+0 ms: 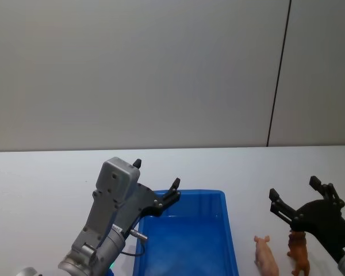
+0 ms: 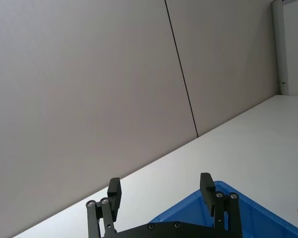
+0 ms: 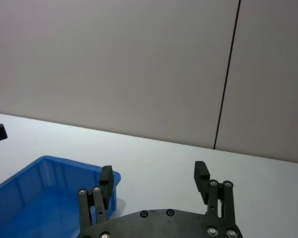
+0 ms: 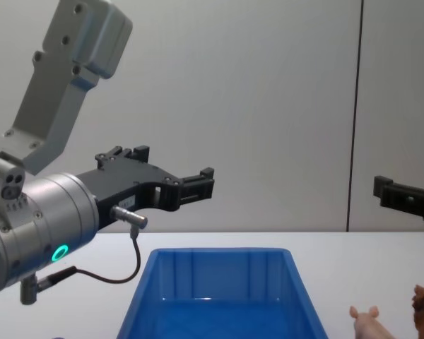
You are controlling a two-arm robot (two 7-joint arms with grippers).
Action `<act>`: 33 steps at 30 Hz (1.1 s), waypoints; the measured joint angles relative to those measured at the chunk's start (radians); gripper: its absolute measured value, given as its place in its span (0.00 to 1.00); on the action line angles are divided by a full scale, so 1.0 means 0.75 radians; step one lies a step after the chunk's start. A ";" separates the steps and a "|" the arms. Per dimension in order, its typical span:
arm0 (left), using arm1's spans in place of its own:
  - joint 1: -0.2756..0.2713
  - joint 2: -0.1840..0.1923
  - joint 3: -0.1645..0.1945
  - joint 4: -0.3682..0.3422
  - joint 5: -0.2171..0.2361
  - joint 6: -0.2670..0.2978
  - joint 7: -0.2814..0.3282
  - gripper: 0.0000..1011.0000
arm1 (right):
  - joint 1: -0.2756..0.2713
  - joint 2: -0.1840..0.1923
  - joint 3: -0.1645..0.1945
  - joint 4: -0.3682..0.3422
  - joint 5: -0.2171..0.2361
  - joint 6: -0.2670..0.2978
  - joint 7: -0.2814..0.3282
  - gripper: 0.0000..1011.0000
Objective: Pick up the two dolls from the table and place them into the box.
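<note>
Right of the box [image 1: 230,230] on the table [image 1: 46,184], pink doll [image 1: 266,254] and brown doll [image 1: 298,251] stand close together by my wide-open, empty right gripper [image 1: 293,188], left gripper [image 1: 156,173] open, empty at the box's left corner; grabbing one may topple the other.

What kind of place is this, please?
Probably a lab or test room: a white table, a plain grey panelled wall, and a blue box, a pink doll and a brown doll set out.
</note>
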 joint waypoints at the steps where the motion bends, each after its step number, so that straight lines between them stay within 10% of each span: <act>1: 0.000 0.000 0.000 0.000 0.000 0.000 0.000 0.99 | 0.000 0.000 0.000 0.000 0.000 0.000 0.000 0.99; 33: 0.000 0.000 0.000 0.000 0.000 0.000 0.000 0.99 | -0.059 0.015 0.030 -0.026 0.037 0.198 -0.149 0.99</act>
